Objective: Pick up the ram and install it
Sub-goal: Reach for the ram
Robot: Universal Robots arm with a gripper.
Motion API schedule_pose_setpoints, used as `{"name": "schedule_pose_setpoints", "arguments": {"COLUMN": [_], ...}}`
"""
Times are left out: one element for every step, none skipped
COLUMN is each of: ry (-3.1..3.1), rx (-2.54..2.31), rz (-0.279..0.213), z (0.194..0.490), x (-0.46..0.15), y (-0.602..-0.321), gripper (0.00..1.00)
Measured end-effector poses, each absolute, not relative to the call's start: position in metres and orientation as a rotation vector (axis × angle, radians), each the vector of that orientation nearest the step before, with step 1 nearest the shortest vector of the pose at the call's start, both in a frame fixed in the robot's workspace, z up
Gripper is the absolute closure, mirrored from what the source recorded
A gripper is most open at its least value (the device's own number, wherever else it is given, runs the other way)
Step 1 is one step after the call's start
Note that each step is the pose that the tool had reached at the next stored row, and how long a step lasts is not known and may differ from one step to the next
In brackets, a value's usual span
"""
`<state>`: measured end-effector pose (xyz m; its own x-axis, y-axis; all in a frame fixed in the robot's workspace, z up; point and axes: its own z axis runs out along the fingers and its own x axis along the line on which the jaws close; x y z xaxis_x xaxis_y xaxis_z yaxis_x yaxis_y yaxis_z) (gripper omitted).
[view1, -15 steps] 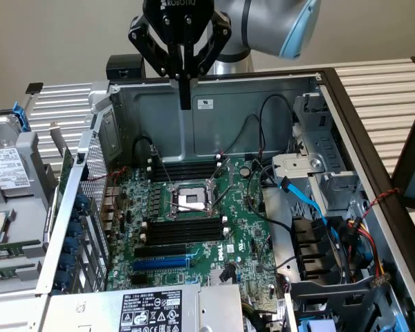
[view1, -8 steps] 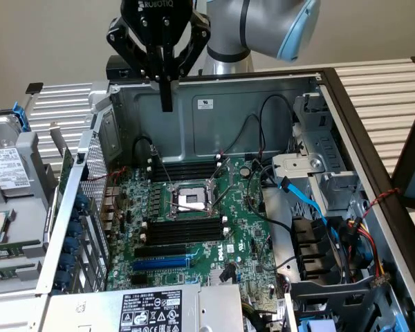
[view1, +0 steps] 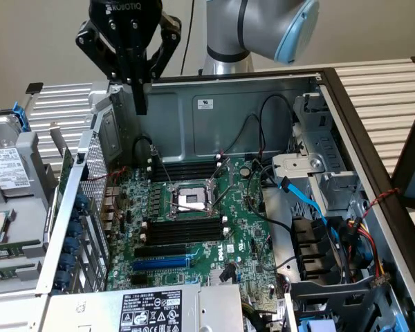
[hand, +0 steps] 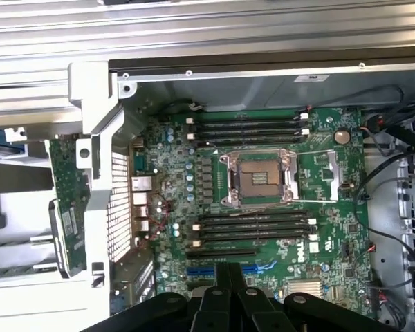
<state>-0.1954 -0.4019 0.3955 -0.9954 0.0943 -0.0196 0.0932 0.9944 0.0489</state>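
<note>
- Exterior view: the tool (view1: pixel 140 104) hangs above the open computer case (view1: pixel 263 104), over its far corner on the exterior view's left. Its fingers are pressed together and nothing is between them.
- Exterior view: the ram (view1: pixel 64 181) seems to be one of the narrow sticks in the grey holder at the exterior view's left edge, outside the perforated case wall (view1: pixel 97 173). It is seen almost edge-on, so label and chips are hard to make out.
- Exterior view: the black memory slots (view1: pixel 183 232) lie below the tool on the other side of that wall, inside the case beside the processor socket (view1: pixel 191 200). All look unfilled.
- Wrist view: the tool (hand: pixel 229 273) is closed and empty above the motherboard (hand: pixel 332 207).
- Wrist view: the ram (hand: pixel 68 207) lies well off to the side of the tool, beyond the case wall. Its long axis runs across the direction of that wall and along the length of the memory slots (hand: pixel 252 228). One end is partly hidden behind metal parts.
</note>
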Motion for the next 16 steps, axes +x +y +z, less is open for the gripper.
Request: {"name": "schedule_pose_setpoints", "arguments": {"ry": [3.115, 3.115, 3.115, 3.115, 3.115, 3.115, 3.115, 3.115, 3.115, 3.115, 3.115, 3.115, 3.115, 3.115, 3.115, 3.116], "rx": [0.146, 0.147, 0.147, 0.146, 0.146, 0.146, 0.147, 0.147, 0.146, 0.146, 0.146, 0.146, 0.145, 0.144, 0.144, 0.143], "rz": [0.075, 0.075, 0.075, 0.075, 0.075, 0.075, 0.075, 0.075, 0.075, 0.075, 0.075, 0.075, 0.075, 0.075, 0.075, 0.075], "z": [0.395, 0.395, 0.395, 0.395, 0.395, 0.395, 0.395, 0.395, 0.395, 0.395, 0.395, 0.395, 0.395, 0.395, 0.394, 0.394], "x": [-0.2, -0.204, -0.209, -0.214, -0.218, -0.223, -0.227, -0.232, -0.237, -0.241, -0.245, -0.25, -0.254, -0.257, -0.261, -0.264], "y": [-0.402, -0.402, -0.402, -0.402, -0.402, -0.402, -0.402, -0.402, -0.402, -0.402, -0.402, -0.402, -0.402, -0.401, -0.4, -0.399], "gripper": [0.89, 0.89, 0.89, 0.89, 0.89, 0.89, 0.89, 0.89, 0.89, 0.89, 0.89, 0.89, 0.89, 0.89, 0.89, 0.89]}}
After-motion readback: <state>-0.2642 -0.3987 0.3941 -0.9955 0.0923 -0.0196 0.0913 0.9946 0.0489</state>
